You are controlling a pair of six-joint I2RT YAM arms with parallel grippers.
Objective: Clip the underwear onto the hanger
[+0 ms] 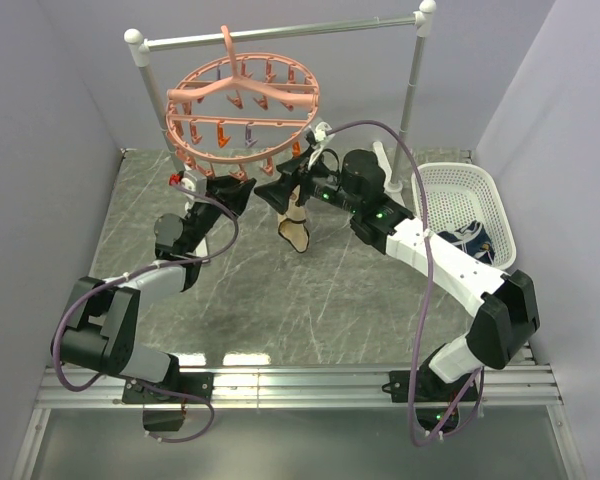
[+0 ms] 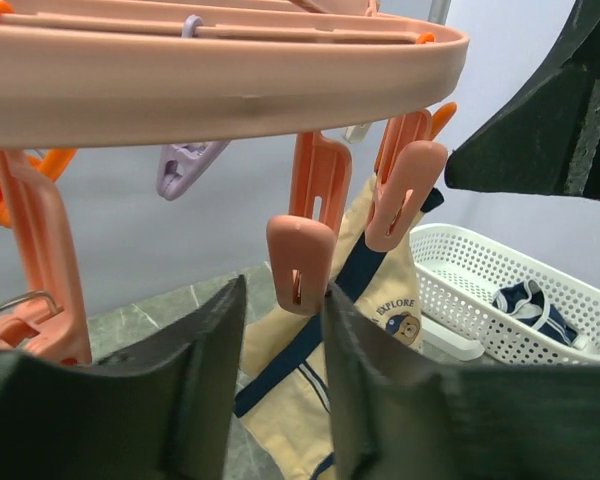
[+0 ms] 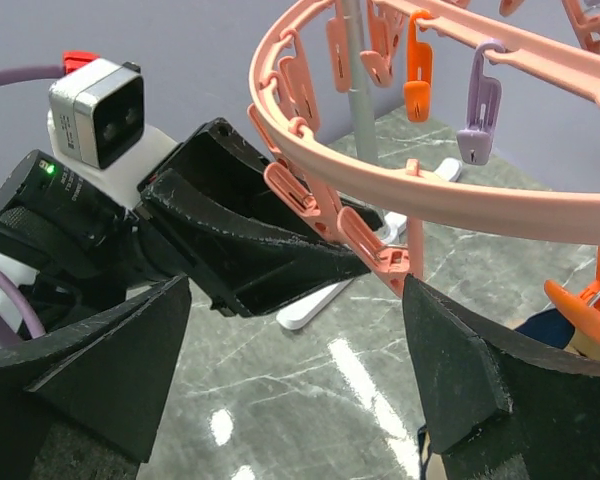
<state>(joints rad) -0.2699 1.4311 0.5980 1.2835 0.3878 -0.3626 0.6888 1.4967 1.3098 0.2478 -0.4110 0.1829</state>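
The salmon-pink round hanger (image 1: 242,105) hangs by its hook from the rack bar; its rim (image 2: 220,80) fills the top of the left wrist view and also shows in the right wrist view (image 3: 460,195). The beige underwear (image 1: 295,228) with navy trim hangs down from a rim clip (image 2: 405,195), a bear mark showing on the underwear (image 2: 380,290). My left gripper (image 1: 242,192) is closing, its fingertips either side of a neighbouring pink clip (image 2: 300,265). My right gripper (image 1: 280,188) is open and empty just right of it, beside the underwear.
A silver-and-white rack (image 1: 280,35) holds the hanger; its white foot (image 3: 310,312) lies on the marble table. A white basket (image 1: 460,200) with dark blue cloth (image 2: 530,305) stands at the right. Walls close in on both sides.
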